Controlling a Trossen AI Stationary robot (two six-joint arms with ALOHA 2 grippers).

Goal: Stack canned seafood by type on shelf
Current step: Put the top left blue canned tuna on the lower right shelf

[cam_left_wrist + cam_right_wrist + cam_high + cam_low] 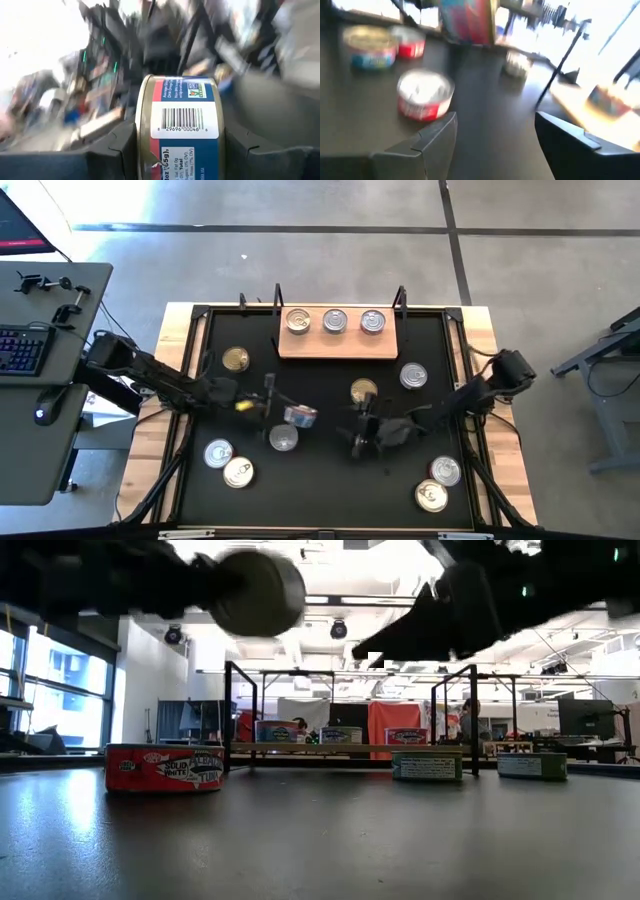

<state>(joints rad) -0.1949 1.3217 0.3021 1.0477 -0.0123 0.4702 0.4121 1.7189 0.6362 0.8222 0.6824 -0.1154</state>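
Left wrist view shows the left end effector (180, 150) clenched on a blue-and-red tin (180, 127) turned on edge, lifted above the middle of the bench (330, 480). The right end effector (362, 430) hangs just right of it with its fingers spread and nothing between them. The shelf (338, 343) at the far edge carries three tins (334, 321) in a row; other tins (229, 463) lie scattered over the black mat.

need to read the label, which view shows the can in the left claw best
The left wrist view: the held can fills it, barcode side facing, between the left claw's fingers. The high view shows it small, on its side. The low view gives only its blurred round end. The right wrist view catches a blurred blue-and-red shape that may be it.
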